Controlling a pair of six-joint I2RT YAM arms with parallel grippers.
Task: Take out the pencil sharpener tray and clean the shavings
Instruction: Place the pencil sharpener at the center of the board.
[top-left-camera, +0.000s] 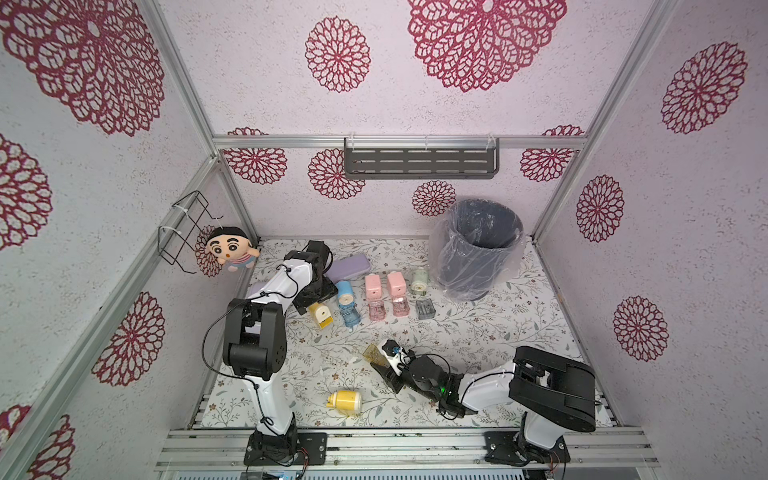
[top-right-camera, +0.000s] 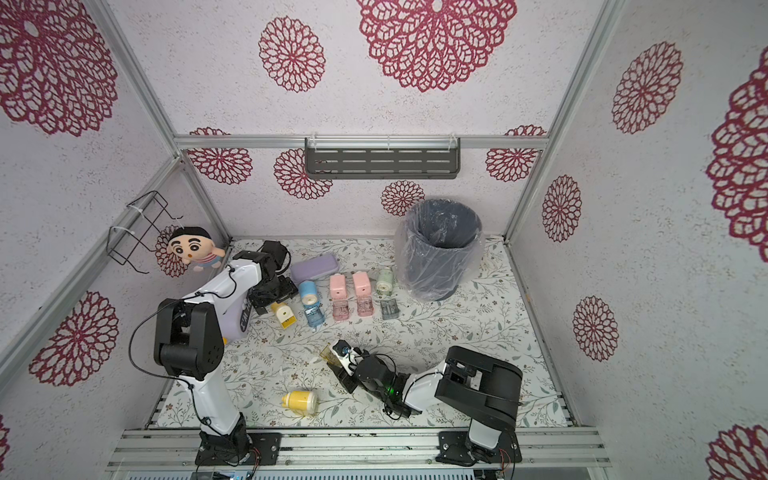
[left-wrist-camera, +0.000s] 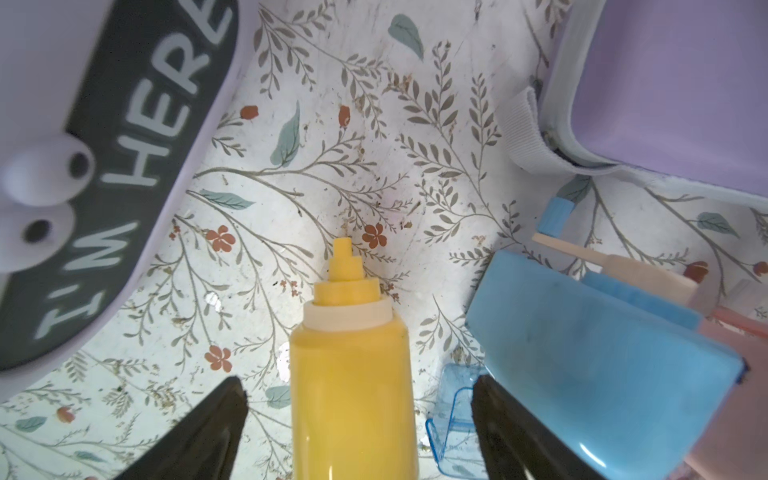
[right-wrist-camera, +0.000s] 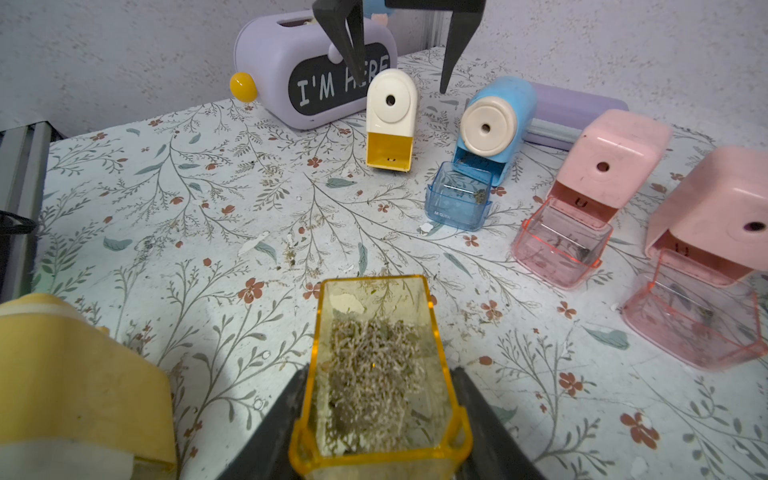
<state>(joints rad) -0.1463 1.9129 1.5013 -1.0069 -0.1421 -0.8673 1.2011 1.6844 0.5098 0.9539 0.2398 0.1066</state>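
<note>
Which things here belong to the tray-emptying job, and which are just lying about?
Job: yellow tray, shavings inside it, yellow sharpener lying on its side, lined bin.
Lying about: blue sharpener, two pink sharpeners, green sharpener, purple case, plush doll, wall shelf.
</note>
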